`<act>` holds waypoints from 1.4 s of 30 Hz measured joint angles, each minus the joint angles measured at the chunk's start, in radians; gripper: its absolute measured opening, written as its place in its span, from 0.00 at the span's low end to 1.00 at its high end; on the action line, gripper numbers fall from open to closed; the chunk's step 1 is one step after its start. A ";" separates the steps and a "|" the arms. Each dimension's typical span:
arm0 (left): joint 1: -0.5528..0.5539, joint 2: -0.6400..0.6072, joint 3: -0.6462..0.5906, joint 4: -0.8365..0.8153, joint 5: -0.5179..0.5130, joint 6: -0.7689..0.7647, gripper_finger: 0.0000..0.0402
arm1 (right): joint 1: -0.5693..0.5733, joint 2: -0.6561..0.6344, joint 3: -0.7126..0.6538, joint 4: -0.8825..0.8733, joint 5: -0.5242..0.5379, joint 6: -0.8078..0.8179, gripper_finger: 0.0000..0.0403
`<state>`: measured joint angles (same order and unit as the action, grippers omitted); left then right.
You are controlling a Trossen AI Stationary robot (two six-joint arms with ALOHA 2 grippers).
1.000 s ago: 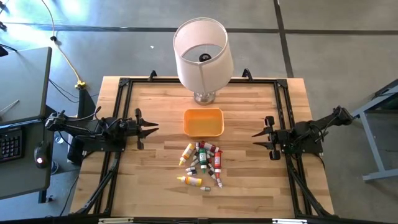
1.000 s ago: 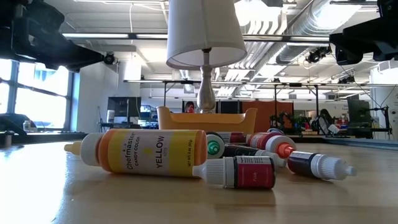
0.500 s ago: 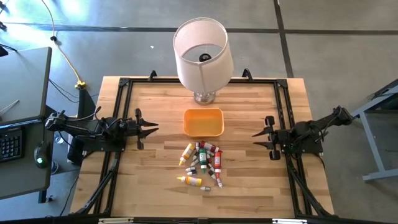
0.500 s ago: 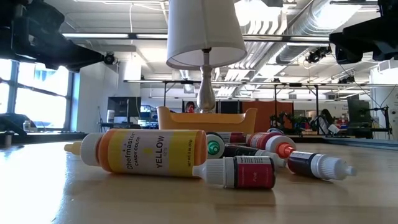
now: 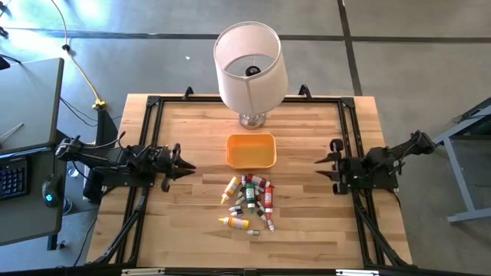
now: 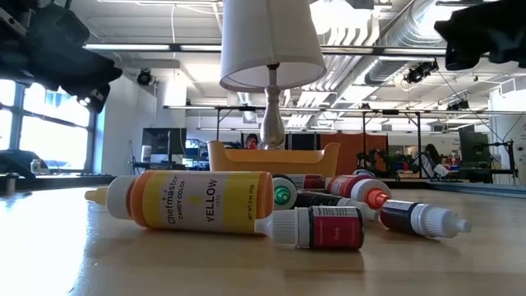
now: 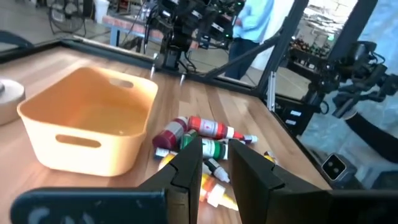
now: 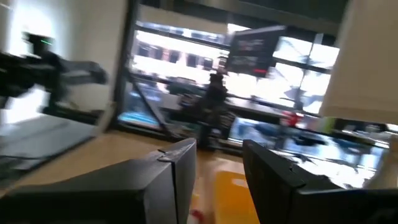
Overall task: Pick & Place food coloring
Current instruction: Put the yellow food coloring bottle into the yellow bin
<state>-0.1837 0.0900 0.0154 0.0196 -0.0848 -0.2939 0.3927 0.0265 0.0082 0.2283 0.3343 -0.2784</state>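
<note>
High view: bottles clustered mid-counter, just near of tray; lamp far.

Left gripper left of bottles, right gripper right, both well apart from them.

Wrist views: left fingers narrowly parted, empty; right fingers spread, empty.

High view straight down over whole counter; low view level at counter height, close to bottles; wrists share tray.
</note>
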 joint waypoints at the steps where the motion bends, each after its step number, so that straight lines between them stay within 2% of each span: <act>1: 0.000 0.001 0.000 0.000 0.001 -0.001 0.18 | 0.000 0.000 0.000 -0.001 0.027 -0.009 0.31; 5: 0.000 0.006 0.000 -0.004 0.020 -0.001 0.18 | 0.000 0.000 0.000 0.004 0.080 -0.014 0.31; 10: 0.000 0.007 0.000 0.006 -0.003 -0.077 0.18 | 0.000 0.001 0.000 0.092 0.041 -0.067 0.31; 14: 0.000 0.014 0.016 0.078 -0.039 -0.156 0.18 | 0.000 0.001 0.000 0.192 0.029 -0.124 0.31; 17: 0.000 0.034 0.101 0.082 -0.050 -0.141 0.18 | 0.000 0.012 0.000 0.208 -0.017 -0.097 0.31; 20: 0.000 0.076 0.212 0.071 -0.058 -0.071 0.18 | 0.000 0.051 0.000 0.247 0.006 -0.036 0.31; 26: 0.000 0.312 0.475 -0.150 -0.064 0.029 0.20 | 0.000 0.226 0.015 0.295 0.080 0.061 0.31; 33: 0.000 0.665 0.686 -0.420 -0.115 0.051 0.33 | 0.000 0.542 0.115 0.343 0.136 0.164 0.31; 37: 0.000 0.825 0.746 -0.460 -0.107 -0.091 0.36 | 0.000 0.715 0.176 0.344 0.187 0.171 0.31; 42: 0.000 1.012 0.770 -0.465 0.016 -0.351 0.37 | 0.000 0.862 0.240 0.345 0.220 0.168 0.31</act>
<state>-0.1837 1.1016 0.7851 -0.4454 -0.0683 -0.6447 0.3924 0.8883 0.2482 0.5729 0.5543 -0.1107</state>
